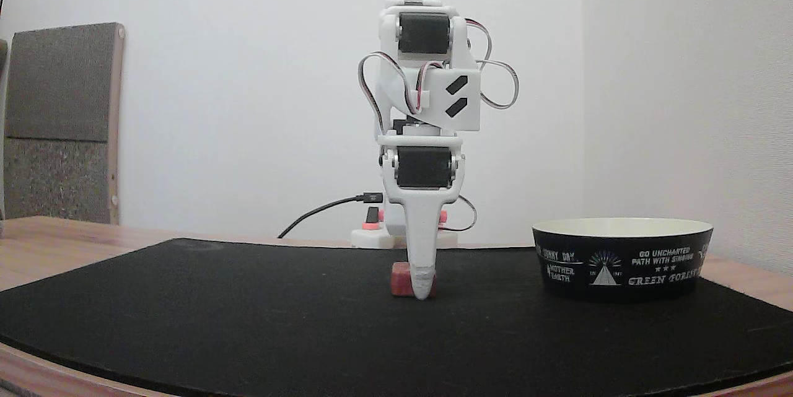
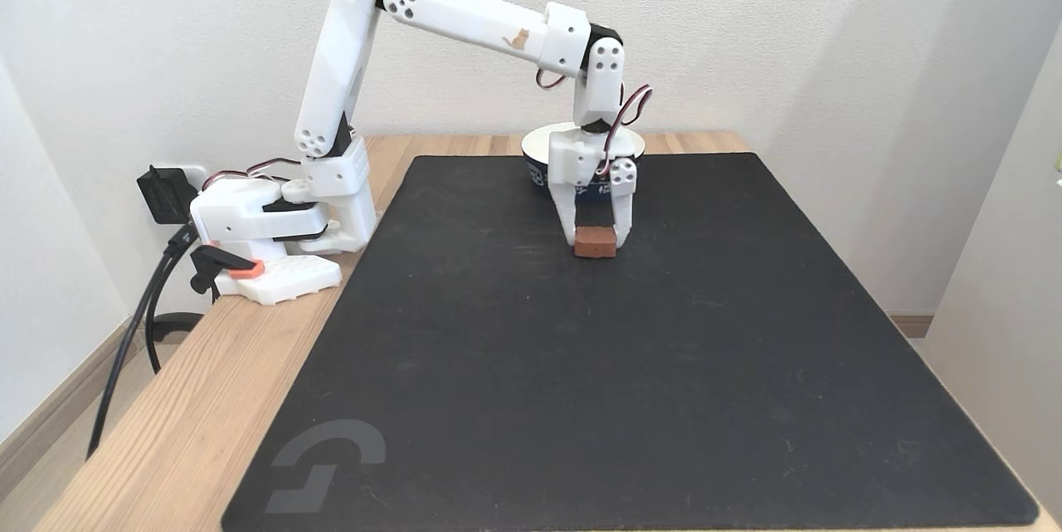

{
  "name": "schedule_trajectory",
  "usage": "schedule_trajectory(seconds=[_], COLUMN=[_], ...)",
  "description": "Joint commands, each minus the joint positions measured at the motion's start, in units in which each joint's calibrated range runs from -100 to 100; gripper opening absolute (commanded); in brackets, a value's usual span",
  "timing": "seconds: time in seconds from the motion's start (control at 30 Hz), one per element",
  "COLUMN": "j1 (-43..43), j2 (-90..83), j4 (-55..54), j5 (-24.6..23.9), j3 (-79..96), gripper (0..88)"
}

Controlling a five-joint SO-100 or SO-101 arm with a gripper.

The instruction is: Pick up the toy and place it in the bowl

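Toy [image 2: 595, 241] is seen down on the black mat [image 2: 630, 399], between the two fingers of the gripper [image 2: 596, 243], which is pointed straight down and closed around it, one finger pressed against each side. In a fixed view from table height, the toy [image 1: 401, 279] is partly hidden behind the near finger [image 1: 423, 273], whose tip is brought right down to the mat [image 1: 248, 322]; whether the block is lifted clear cannot be told from here. Toy and gripper are placed towards the mat's far edge, roughly midway across, as seen in a fixed view from above. The bowl [image 2: 541, 152] is set just behind the gripper, at the mat's far edge, largely covered by the wrist. From table height, the bowl [image 1: 622, 257] is shown well to the right of the toy. The mat is laid on the wooden desk [image 2: 182, 416].
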Motion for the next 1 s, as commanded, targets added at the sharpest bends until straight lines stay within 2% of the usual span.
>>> schedule_trajectory(seconds=[0.0,0.2,0.47,0.67,0.77,0.87,0.97], j1=[0.49,-3.86,-16.16,-22.35,-25.19,-29.88,-31.88], j2=[-0.09,-6.68,-21.60,-22.18,-21.68,-21.93,-22.60], j4=[-0.58,0.18,-4.05,-19.38,-29.20,-34.96,-35.38], j5=[-0.14,0.17,-0.30,-0.30,-0.30,-0.30,-0.30], j3=[0.23,-6.71,-4.27,9.61,14.74,15.74,14.56], gripper=[5.9,6.0,6.3,6.6,12.7,15.6,15.7])
